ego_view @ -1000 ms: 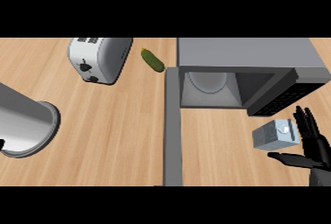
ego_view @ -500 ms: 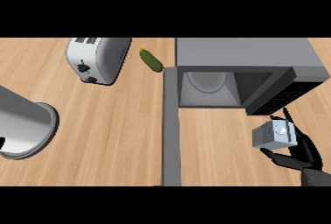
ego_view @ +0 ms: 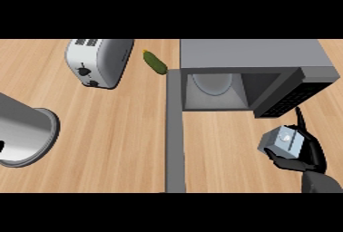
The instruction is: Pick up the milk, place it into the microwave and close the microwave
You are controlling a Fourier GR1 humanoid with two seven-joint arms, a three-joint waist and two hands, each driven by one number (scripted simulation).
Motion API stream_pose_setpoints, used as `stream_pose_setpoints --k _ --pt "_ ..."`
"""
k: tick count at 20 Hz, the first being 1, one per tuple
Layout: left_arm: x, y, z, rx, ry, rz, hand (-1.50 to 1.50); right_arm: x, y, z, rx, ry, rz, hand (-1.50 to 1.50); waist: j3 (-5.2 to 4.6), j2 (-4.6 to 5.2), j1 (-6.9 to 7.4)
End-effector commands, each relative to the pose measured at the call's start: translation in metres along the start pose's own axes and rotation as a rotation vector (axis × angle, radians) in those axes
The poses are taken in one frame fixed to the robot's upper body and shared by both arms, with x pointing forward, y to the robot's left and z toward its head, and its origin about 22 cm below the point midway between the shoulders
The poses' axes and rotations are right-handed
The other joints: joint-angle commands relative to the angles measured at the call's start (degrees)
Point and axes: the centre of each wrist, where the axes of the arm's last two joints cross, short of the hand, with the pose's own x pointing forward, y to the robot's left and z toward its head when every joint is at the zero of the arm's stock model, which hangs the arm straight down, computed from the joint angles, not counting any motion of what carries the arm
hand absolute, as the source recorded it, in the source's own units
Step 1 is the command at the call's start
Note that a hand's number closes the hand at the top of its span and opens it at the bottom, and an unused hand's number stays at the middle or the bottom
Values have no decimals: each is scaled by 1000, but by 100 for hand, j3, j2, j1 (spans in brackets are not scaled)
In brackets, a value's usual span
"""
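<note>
The milk [ego_view: 283, 140] is a small grey-blue carton with a white cap, standing on the wooden counter just below the microwave's front right corner. My right hand [ego_view: 309, 154] comes in from the lower right, its fingers and thumb curled round the carton's right and lower sides. The microwave [ego_view: 254, 56] sits at the top right, its cavity [ego_view: 213, 90] open with a round turntable inside. Its door [ego_view: 175, 136] is swung out and shows edge-on as a long grey strip running down the view. Only a black sliver of my left hand [ego_view: 2, 147] shows at the left edge.
A silver toaster [ego_view: 97, 61] lies at the top left, with a green cucumber [ego_view: 155, 62] between it and the microwave. A large metal pot [ego_view: 23, 133] stands at the left edge. The microwave's dark control panel [ego_view: 291, 97] juts out right above the milk.
My right hand, which was spread open to the right of the milk, has moved in and curled its fingers round the carton. The carton has barely shifted.
</note>
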Motion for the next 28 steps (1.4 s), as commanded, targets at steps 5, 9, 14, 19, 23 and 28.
stream_pose_setpoints --k 5,9,14,19,23,28 --pt "3 13 -1 -5 8 -2 -150 11 33 -18 -49 -171 -50 150 -57 -62 22" --pt "-8 -2 -3 -8 5 30 -150 15 62 13 -43 -201 -59 150 -61 -73 -30" --pt "1 -1 11 20 11 24 -150 61 96 -19 44 -210 -123 150 -62 -77 -9" --pt "6 -2 12 15 31 29 -150 100 115 -15 33 -255 -65 150 -56 -63 25" --pt "17 10 7 21 12 30 -150 108 142 -36 48 -243 43 150 -54 -54 53" --pt "9 13 8 3 27 20 -150 121 158 -85 20 -178 91 150 -54 -45 85"
